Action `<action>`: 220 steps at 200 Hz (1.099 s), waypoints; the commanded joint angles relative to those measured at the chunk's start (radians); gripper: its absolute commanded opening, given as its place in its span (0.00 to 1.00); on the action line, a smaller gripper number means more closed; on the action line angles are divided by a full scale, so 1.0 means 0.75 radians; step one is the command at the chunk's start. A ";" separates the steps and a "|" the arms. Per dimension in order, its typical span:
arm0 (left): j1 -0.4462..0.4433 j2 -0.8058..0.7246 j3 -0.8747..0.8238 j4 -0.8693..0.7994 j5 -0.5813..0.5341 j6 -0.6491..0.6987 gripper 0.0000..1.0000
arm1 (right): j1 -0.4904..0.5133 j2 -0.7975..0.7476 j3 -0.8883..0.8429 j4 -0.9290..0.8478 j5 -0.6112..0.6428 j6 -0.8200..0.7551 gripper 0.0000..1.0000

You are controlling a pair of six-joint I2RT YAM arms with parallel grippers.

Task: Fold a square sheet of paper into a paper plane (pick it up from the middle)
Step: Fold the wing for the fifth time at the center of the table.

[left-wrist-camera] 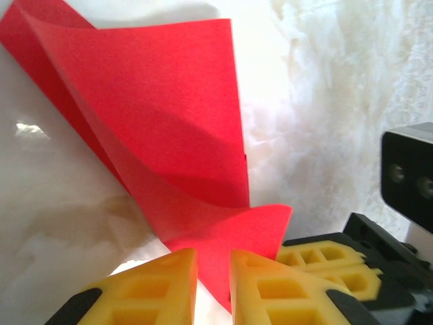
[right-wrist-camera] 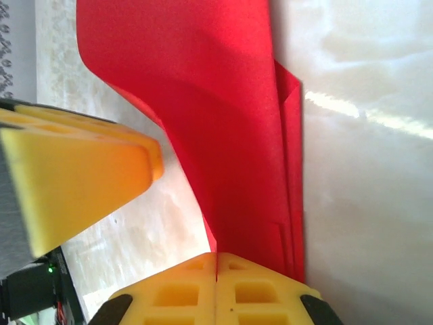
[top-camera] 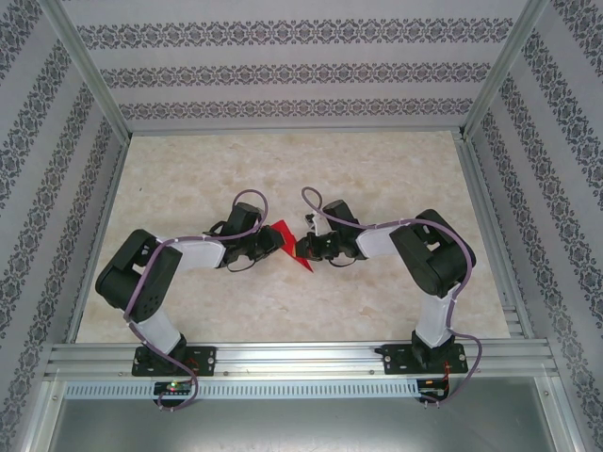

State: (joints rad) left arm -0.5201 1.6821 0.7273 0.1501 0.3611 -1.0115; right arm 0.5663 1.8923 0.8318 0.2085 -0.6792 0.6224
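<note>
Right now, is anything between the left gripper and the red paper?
Nothing visible does. The red paper dips into the gap between the fingertips of the left gripper; the right gripper, shut, meets its other side.

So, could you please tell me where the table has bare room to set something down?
Crowded centre: left claw and right claw meet at the red paper. Beyond them, bare table runs to the back wall; a narrower strip lies between them and the front rail.
</note>
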 commanded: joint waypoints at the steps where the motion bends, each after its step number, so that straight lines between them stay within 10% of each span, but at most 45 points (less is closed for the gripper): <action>1: -0.009 -0.031 0.015 0.102 0.031 0.043 0.22 | -0.029 -0.014 -0.043 0.173 -0.031 0.103 0.03; 220: -0.018 0.158 0.075 0.280 0.109 0.036 0.18 | -0.111 0.022 -0.183 0.484 -0.064 0.417 0.02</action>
State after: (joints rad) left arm -0.5205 1.7844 0.7639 0.2932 0.4202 -1.0016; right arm 0.4946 1.8923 0.7105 0.4995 -0.7349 0.8814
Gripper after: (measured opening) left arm 0.185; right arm 0.049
